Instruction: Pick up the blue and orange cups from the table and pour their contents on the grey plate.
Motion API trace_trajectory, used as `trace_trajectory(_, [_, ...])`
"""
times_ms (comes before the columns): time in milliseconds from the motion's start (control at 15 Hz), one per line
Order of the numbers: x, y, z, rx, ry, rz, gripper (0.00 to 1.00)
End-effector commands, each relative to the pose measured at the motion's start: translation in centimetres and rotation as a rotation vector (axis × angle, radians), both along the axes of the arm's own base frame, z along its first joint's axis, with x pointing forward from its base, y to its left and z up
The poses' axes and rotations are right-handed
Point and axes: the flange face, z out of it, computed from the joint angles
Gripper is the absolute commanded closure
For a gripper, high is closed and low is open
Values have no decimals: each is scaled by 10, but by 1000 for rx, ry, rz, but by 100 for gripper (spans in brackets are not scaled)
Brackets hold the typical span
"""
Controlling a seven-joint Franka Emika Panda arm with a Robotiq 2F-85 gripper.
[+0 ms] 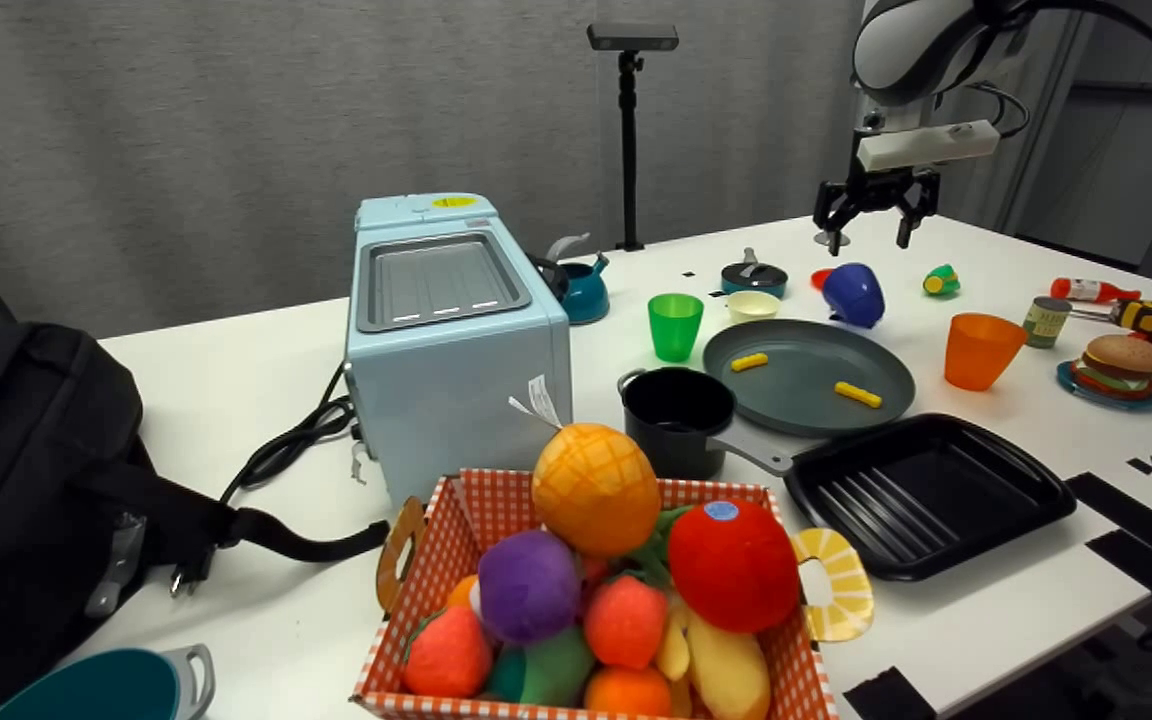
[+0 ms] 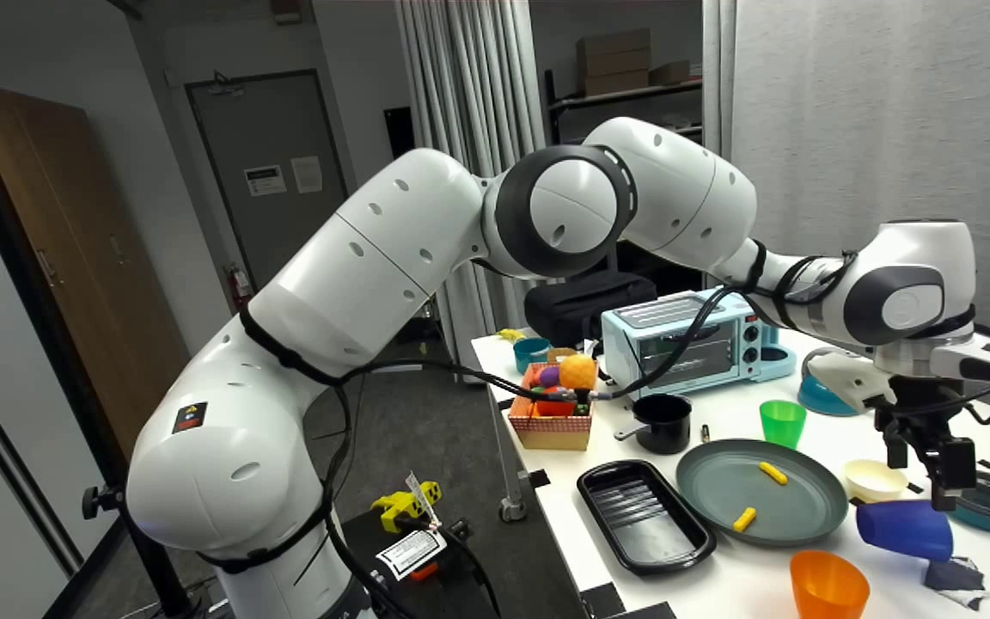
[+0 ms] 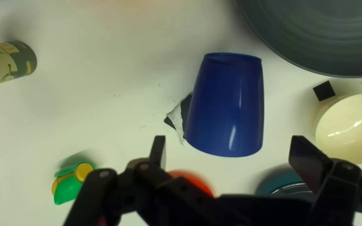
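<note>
White table point(image 1: 1096, 445) — one blue cup point(image 1: 854, 295), one orange cup point(image 1: 981, 352), two yellow bits point(image 1: 857, 395) on one grey plate point(image 1: 801, 380) — tool point(image 1: 869, 241) spread wide.

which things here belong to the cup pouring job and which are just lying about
Job: blue cup, orange cup, grey plate, two yellow pieces on it, white table, open claw.

Just lying about, among others: green cup, cream bowl, black tray, black pot, fruit basket, toaster oven, burger, backpack.
</note>
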Motion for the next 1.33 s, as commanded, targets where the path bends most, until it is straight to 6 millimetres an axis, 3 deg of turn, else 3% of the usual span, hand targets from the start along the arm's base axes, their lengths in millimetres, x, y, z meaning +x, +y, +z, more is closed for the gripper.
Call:
trace_trajectory(0, [3, -3, 10, 5, 3, 12, 0])
trace_trajectory(400, [-6, 2, 27, 9, 2, 43, 0])
trace_trajectory(733, [-34, 12, 48, 20, 20, 109, 0])
trace_trajectory(1000, [-68, 15, 38, 21, 81, 159, 0])
trace_trajectory(1267, [-96, 15, 15, 23, 135, 197, 0])
